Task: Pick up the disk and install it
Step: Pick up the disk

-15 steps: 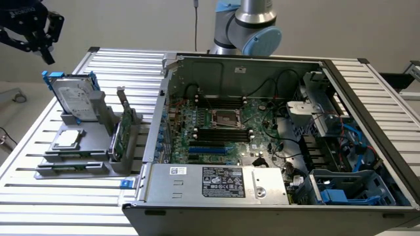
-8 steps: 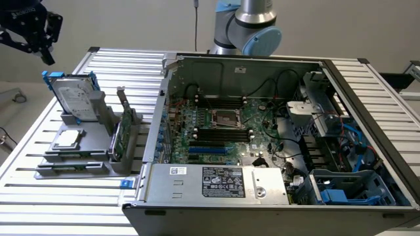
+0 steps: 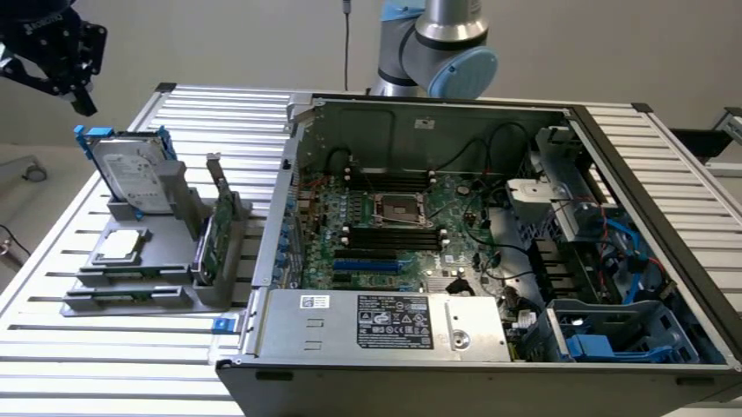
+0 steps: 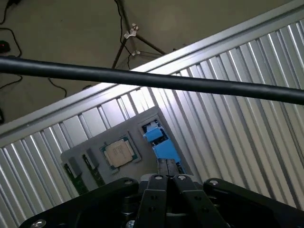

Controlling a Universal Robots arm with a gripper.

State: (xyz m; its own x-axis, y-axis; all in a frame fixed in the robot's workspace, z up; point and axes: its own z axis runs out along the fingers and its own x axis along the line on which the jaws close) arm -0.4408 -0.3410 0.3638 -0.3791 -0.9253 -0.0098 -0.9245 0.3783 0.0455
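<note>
Silver-grey metal with a white label and a blue plastic frame, the flat rectangular disk (image 3: 131,171) is seen leaning upright in the grey plastic holder (image 3: 162,230) on the ribbed aluminium table (image 3: 69,365), at the exterior view's left of the open computer case (image 3: 347,130). The black gripper (image 3: 76,91) is placed above the disk, apart from it, with its fingers (image 4: 159,190) pressed together on nothing. Nothing is judged done: picking and installing are both left. The blue bay (image 3: 603,334) in the case seems empty, though it is partly hidden.

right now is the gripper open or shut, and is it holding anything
gripper: jaws shut, holding nothing; the disk stands apart from it in the grey holder.
</note>
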